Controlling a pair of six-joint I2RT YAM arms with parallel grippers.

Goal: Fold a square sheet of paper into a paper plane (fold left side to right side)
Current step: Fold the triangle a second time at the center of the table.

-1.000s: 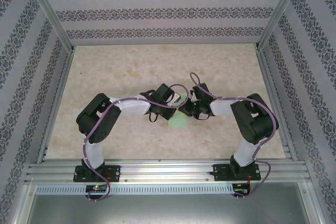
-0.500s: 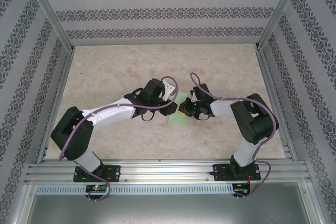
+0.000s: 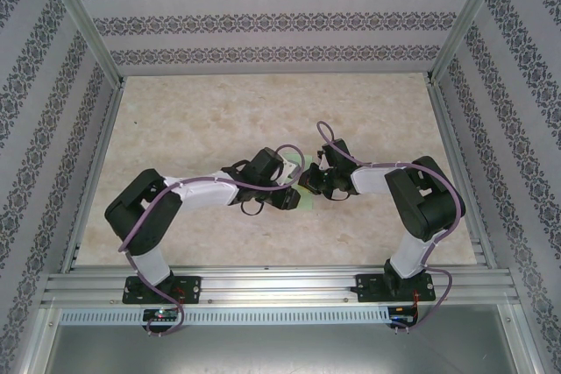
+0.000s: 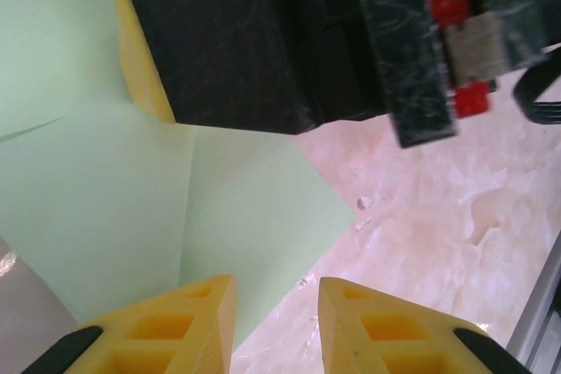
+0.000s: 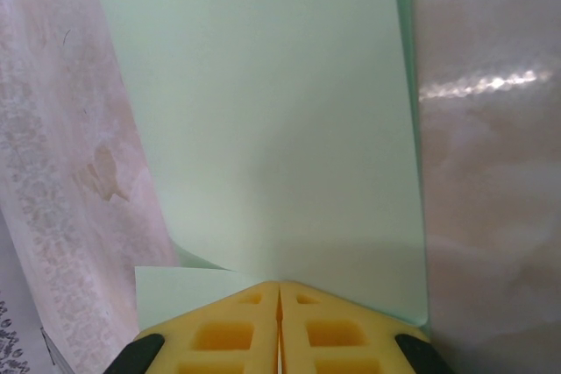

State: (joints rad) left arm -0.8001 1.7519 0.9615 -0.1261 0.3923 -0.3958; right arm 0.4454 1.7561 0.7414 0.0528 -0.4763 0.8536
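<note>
The square sheet of paper (image 3: 299, 166) lies mid-table, mostly covered by both wrists. In the right wrist view the pale mint-green paper (image 5: 272, 111) stretches away, partly lifted and curled, and my right gripper (image 5: 279, 286) is shut on its near edge. In the top view my right gripper (image 3: 308, 183) meets the sheet from the right. My left gripper (image 3: 294, 201) sits at the sheet's near side. In the left wrist view the paper (image 4: 105, 190) shows a crease and overlapping flaps. My left gripper (image 4: 276, 304) is open, the paper's edge running between its fingers. The right gripper's black body (image 4: 228, 32) sits just beyond.
The marble-patterned table (image 3: 210, 111) extends free behind and to both sides of the arms. Aluminium rails (image 3: 263, 282) border the near edge, and patterned walls enclose the other three sides. Small white specks (image 4: 364, 203) lie on the table beside the paper.
My left arm has swung in and its gripper has risen a little and partly opened. The right gripper has stayed put, holding the paper.
</note>
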